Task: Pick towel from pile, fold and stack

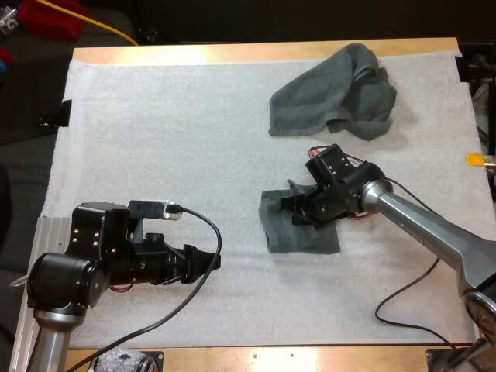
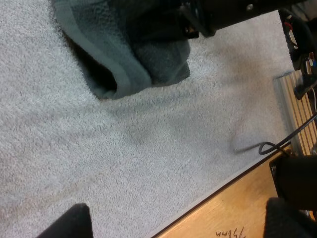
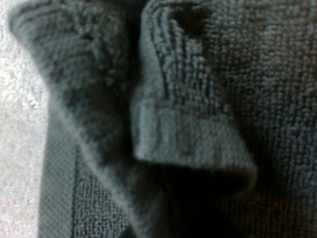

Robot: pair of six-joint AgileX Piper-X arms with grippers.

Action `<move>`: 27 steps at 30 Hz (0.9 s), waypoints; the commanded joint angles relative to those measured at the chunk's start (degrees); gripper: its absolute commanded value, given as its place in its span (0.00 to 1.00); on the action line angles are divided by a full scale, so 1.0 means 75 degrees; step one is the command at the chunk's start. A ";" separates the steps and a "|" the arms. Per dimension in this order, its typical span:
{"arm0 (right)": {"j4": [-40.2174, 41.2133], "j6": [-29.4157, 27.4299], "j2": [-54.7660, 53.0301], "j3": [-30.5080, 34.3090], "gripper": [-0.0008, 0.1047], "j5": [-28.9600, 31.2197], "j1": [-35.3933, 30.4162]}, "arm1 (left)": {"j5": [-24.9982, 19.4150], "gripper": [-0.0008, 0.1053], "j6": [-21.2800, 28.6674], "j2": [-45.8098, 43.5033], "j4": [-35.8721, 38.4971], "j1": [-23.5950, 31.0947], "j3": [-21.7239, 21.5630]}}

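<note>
A small folded dark grey-green towel lies on the white mat right of centre. My right gripper is down on its far half, shut on a bunched fold of the towel that rises close against it. A second towel lies crumpled at the far right of the mat. My left gripper hovers well above bare mat at the near left, open, its black fingers wide apart and empty. In the left wrist view the folded towel lies ahead with the right gripper on it.
The mat covers most of the wooden table. A black cable loops on the mat near the right arm. The table's near wooden edge runs just beside the left gripper.
</note>
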 commanded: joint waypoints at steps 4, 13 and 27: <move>-0.0141 0.0049 0.0144 -0.0034 0.02 -0.0482 0.0024 | 0.0083 0.65 0.0050 -0.0043 0.0035 0.0017 -0.0051; -0.0358 0.0152 0.0249 -0.0034 0.38 -0.0913 0.0024 | 0.0083 0.65 0.0050 -0.0043 0.0035 0.0017 -0.0051; -0.0902 0.0087 0.0249 -0.0034 0.56 -0.2735 0.0046 | 0.0083 0.65 0.0082 -0.0043 0.0035 0.0017 -0.0051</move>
